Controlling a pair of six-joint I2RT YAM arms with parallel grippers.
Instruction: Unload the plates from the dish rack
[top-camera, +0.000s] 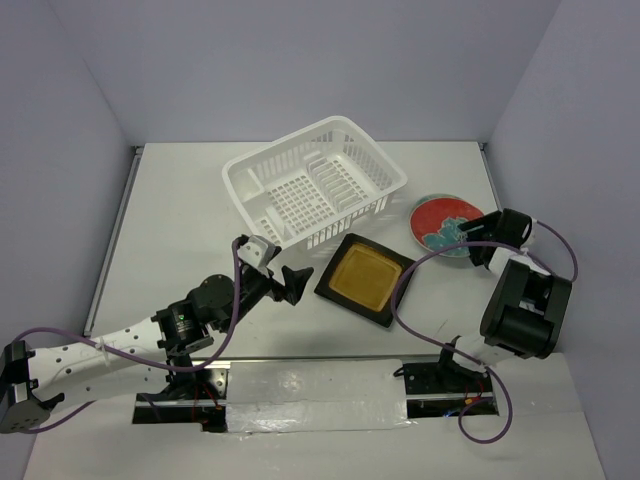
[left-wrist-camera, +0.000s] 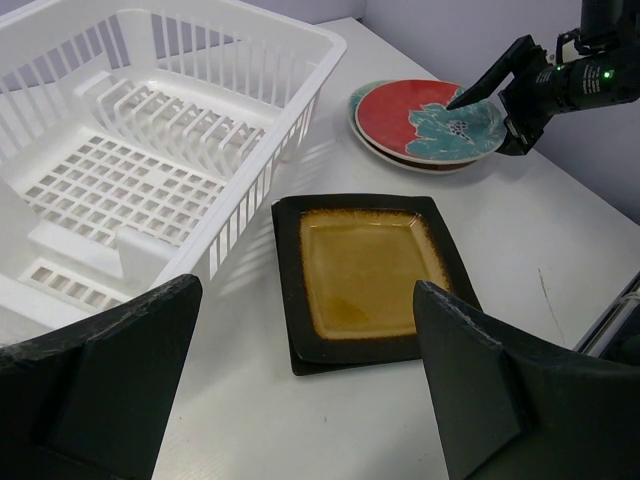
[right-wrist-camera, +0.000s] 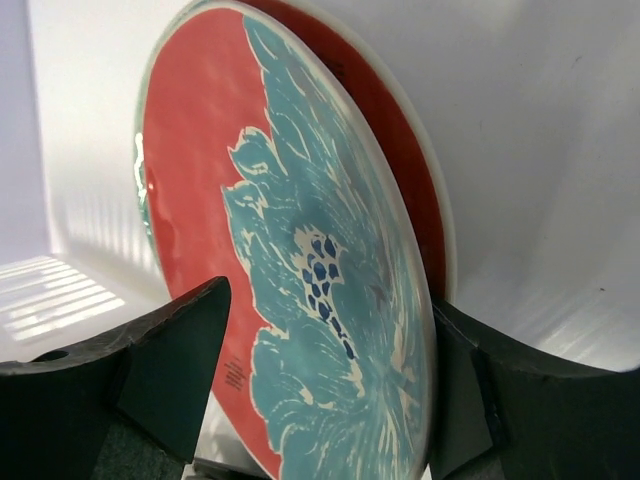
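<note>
The white dish rack (top-camera: 296, 195) (left-wrist-camera: 120, 190) holds no plates. An amber-centred square plate (top-camera: 366, 277) (left-wrist-camera: 365, 270) lies on a second dark square plate (left-wrist-camera: 300, 362) in front of the rack. To the right, a red-rimmed round plate (top-camera: 440, 222) (left-wrist-camera: 425, 118) (right-wrist-camera: 320, 260) rests on another round plate (right-wrist-camera: 400, 130). My right gripper (top-camera: 468, 238) (left-wrist-camera: 485, 120) (right-wrist-camera: 330, 390) is open, its fingers straddling the top round plate's right edge, one above and one beneath. My left gripper (top-camera: 296, 283) (left-wrist-camera: 305, 390) hangs open and holds nothing, just left of the square plates.
The grey walls of the enclosure close in the table at the back and both sides. The right arm's cable (top-camera: 420, 265) loops over the table beside the square plates. A taped strip (top-camera: 320, 385) runs along the near edge between the arm bases.
</note>
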